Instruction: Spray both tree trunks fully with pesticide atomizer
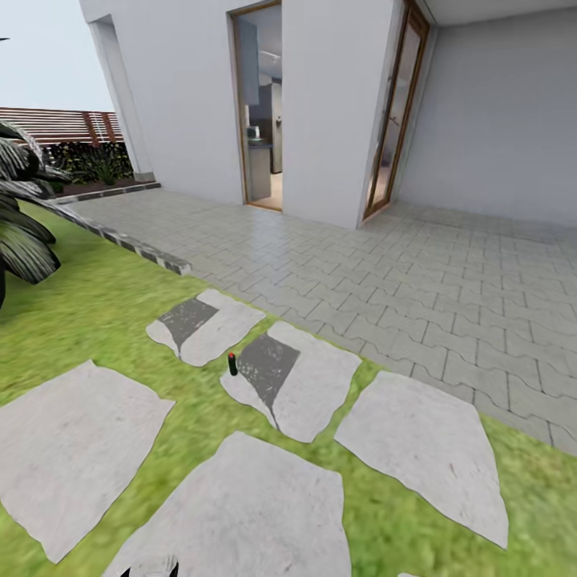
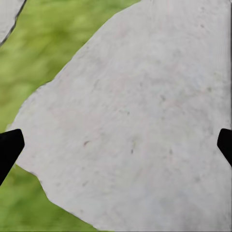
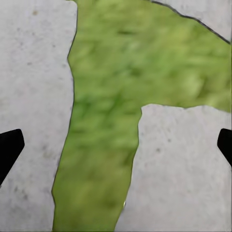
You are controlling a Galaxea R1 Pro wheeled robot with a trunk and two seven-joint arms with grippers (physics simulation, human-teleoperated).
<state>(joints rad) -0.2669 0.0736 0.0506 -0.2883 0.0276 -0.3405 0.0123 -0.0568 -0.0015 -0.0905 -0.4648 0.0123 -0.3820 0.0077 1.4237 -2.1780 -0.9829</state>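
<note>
At far left of the head view, dark palm fronds (image 1: 24, 216) overhang the lawn (image 1: 96, 304), with a slatted fence (image 1: 56, 124) behind. A stone kerb (image 1: 120, 239) separates grass from grey paving (image 1: 417, 272), which runs to the white house wall (image 1: 336, 104) and its open doorway (image 1: 260, 104).

Flat stepping stones (image 1: 72, 449) are set into the grass in the foreground. The atomizer (image 1: 232, 364), a small dark bottle with a red cap, stands upright on the grass strip between two stones, just beside the edge of the middle stone (image 1: 296, 385). It is well ahead of the robot and out of reach of both arms, so the likely current step is the approach: the base must close in before any grasp. No tall trunk is in view; spraying has not begun.

The left hand (image 2: 116, 145) hangs over a pale stone (image 2: 145, 121), its fingertips (image 2: 9, 147) spread to the edges of the left wrist view and holding nothing. The right hand (image 3: 116, 145) is likewise spread wide and empty, above a grass seam (image 3: 106, 96) between stones. Both hands point at the ground, a carrying posture suited to travel and to a downward reach on a low, upright bottle. The bottle is narrow and may tip if nudged sideways.
</note>
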